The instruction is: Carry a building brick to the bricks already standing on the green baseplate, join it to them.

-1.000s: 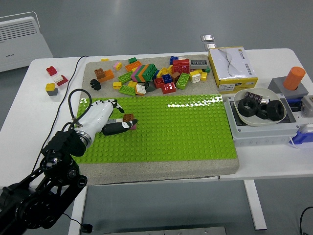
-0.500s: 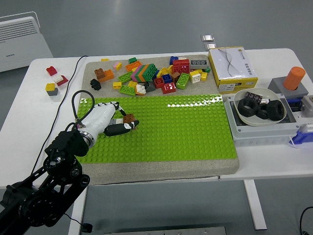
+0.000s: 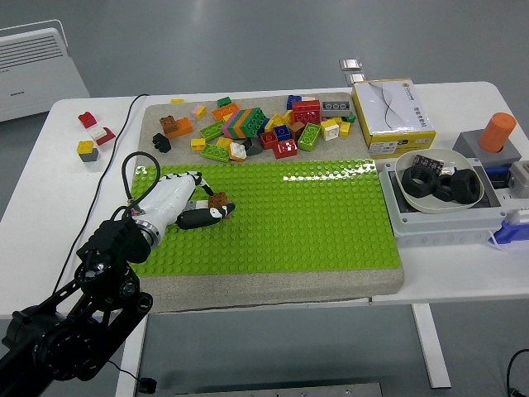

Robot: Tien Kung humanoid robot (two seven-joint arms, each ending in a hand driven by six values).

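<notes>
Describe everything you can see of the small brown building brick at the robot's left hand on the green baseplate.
The small brown building brick is a blocky plastic piece with studs on top. It sits over the left part of the green studded baseplate, at the fingertips of the robot's white-and-black left hand, whose fingers close around it. Its underside is hidden.

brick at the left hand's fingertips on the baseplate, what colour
Brown, seen in the head view: the brick sits at the left hand.
</notes>
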